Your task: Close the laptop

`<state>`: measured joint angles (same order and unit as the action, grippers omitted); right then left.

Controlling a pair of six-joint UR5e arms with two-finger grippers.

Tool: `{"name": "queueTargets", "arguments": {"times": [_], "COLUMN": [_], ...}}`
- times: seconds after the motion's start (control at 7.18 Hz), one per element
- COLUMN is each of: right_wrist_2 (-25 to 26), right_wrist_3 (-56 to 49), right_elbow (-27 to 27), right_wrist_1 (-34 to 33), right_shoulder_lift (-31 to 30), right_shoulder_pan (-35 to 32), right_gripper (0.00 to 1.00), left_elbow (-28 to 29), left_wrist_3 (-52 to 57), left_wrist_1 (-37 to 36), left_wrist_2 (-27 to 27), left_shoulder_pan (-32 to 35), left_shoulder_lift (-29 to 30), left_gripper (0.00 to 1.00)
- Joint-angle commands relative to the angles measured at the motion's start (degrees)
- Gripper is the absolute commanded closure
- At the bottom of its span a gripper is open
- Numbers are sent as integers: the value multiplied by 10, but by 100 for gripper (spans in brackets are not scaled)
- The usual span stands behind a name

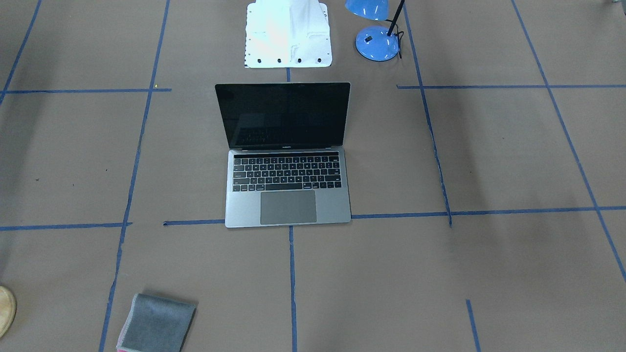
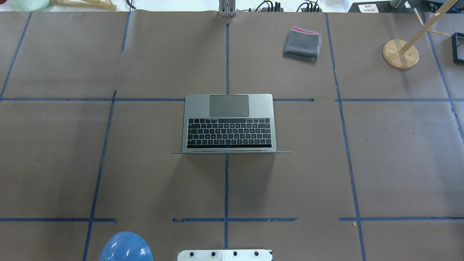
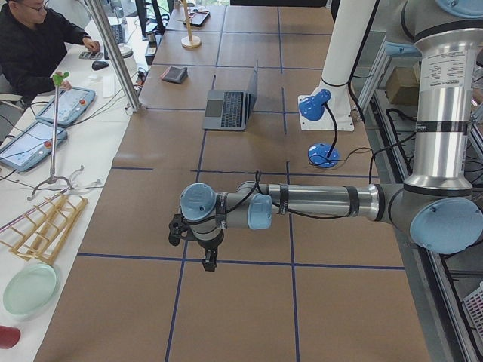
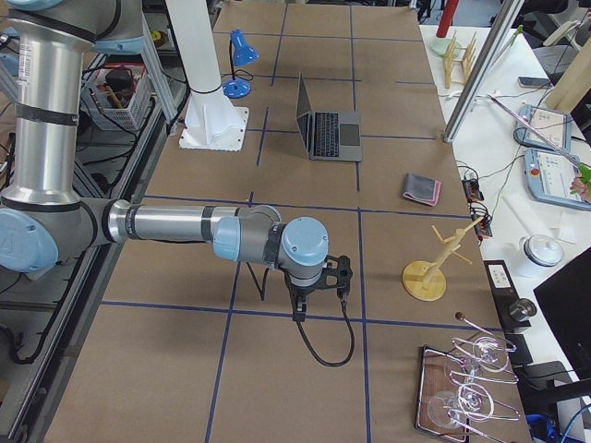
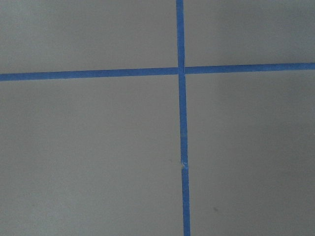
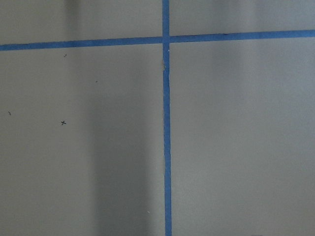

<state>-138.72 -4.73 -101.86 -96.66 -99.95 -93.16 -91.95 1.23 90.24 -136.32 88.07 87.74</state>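
Observation:
The laptop (image 1: 287, 181) stands open in the middle of the table, with its dark screen upright and its keyboard and trackpad bare. It also shows in the overhead view (image 2: 228, 127) and both side views (image 3: 226, 109) (image 4: 328, 129). My left gripper (image 3: 192, 245) hangs over bare table far from the laptop, at the table's left end. My right gripper (image 4: 319, 291) hangs likewise at the right end. Both show only in the side views, so I cannot tell whether they are open or shut. The wrist views show only brown paper and blue tape.
A blue desk lamp (image 1: 376, 43) stands beside the white robot base (image 1: 288, 34). A folded grey cloth (image 2: 302, 43) and a wooden stand (image 2: 400, 54) sit at the far side. A person (image 3: 38, 45) sits at the neighbouring desk.

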Motion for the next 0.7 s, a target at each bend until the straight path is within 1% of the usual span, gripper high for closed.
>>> {"name": "queueTargets", "arguments": {"times": [0.0,0.14,0.28,0.42,0.56], "right_wrist_2": [0,0,0,-1,2], "right_wrist_3": [1,2,2,2,2], "right_elbow": [-3,-11,-16,-18,-21], "right_wrist_1": [1,1,1,1,0], "right_shoulder_lift": [3,4,4,13,26], "right_shoulder_pan": [0,0,1,1,1], "right_gripper": [0,0,0,0,0], "left_elbow": [-9,-26,-54,-107,-165], "left_wrist_3": [-3,-10,-49,-78,-129], "left_wrist_1": [1,0,0,-8,-30], "left_wrist_2": [-1,-3,-3,-4,-4], "left_shoulder_pan": [0,0,-2,-3,-6], "left_shoulder_lift": [1,4,8,11,12], "left_gripper": [0,0,0,0,0]}}
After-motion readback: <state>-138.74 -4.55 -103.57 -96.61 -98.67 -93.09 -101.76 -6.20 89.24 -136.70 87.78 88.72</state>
